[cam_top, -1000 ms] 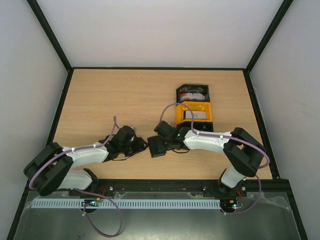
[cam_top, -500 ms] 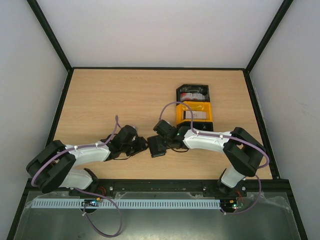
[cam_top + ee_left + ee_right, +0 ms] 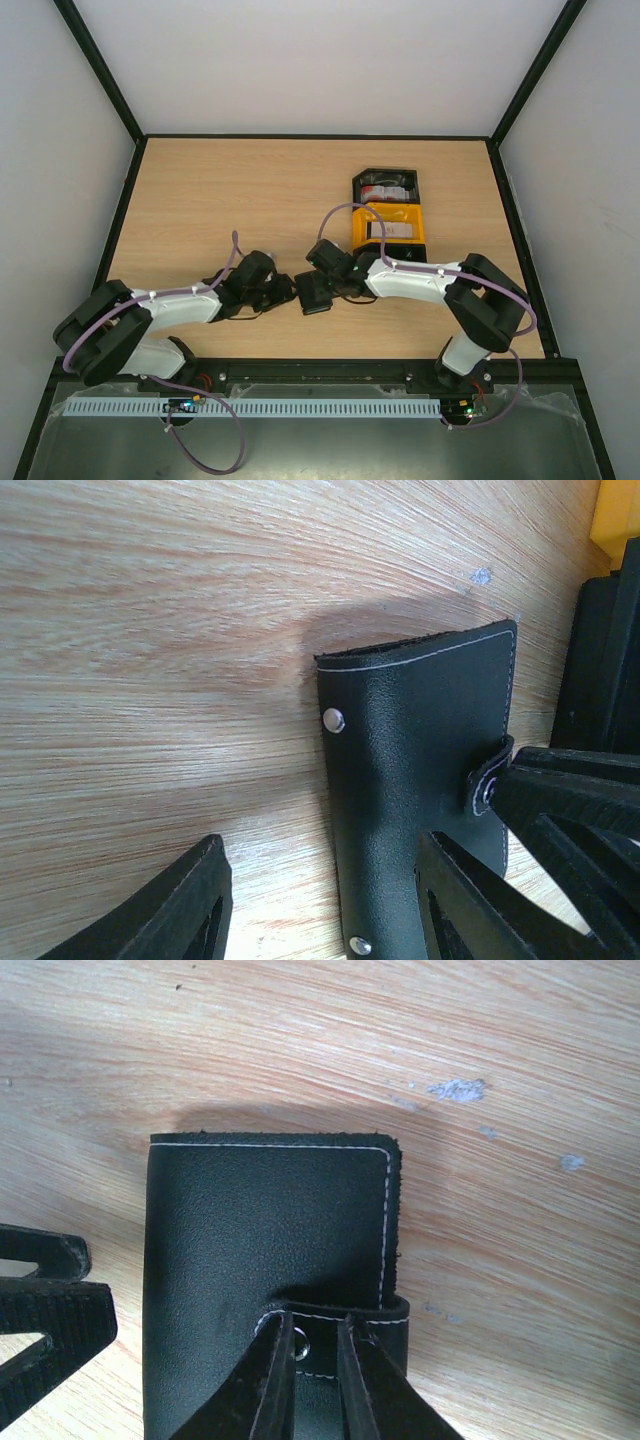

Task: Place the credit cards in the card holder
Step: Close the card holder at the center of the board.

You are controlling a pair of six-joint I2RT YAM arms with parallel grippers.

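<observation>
Risk: R claw's (image 3: 312, 1365) thin pinch on tab (image 3: 300, 1345), once made, could slip. Or the whole holder (image 3: 260, 1250) drags w/o unsnapping if nothing pins it. R claw nearly shut, over tab, bottom centre of wrist view. L claw (image 3: 318, 910) abt half open, empty — one finger (image 3: 455, 900) over holder, other over table (image 3: 150, 680). Holder closed, flat, mid-frame from above; cards (image 3: 388, 187) in bins (image 3: 418, 238), upper right.

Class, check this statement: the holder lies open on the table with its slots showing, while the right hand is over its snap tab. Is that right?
One thing is wrong. The holder is folded shut, with only its outer leather showing and no slots visible. The right wrist view shows this. The rest stands: the right hand is over its snap tab.
</observation>
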